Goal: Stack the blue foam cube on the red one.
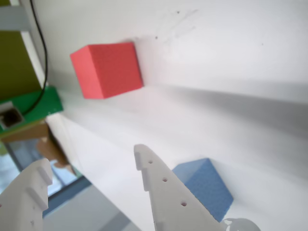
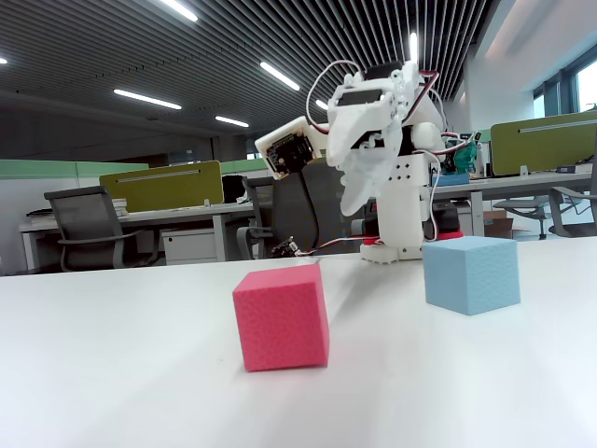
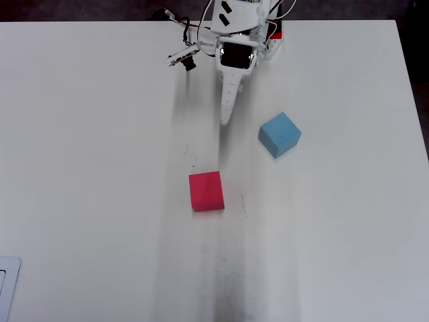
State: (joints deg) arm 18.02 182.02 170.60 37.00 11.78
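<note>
Overhead view shows one blue cube [image 3: 280, 134] and one red cube [image 3: 206, 190], well apart on the white table [image 3: 94, 168]; the blue one lies just right of the gripper [image 3: 226, 119] tip, turned diagonally. Being foam, it likely weighs little and gives under pressure, so a gentle pinch across two opposite flat faces should do. Wrist view shows the jaws spread, holding nothing.

white table [image 3: 80, 168] — office chair [image 2: 89, 229] | desks [image 2: 168, 219] behind
</note>
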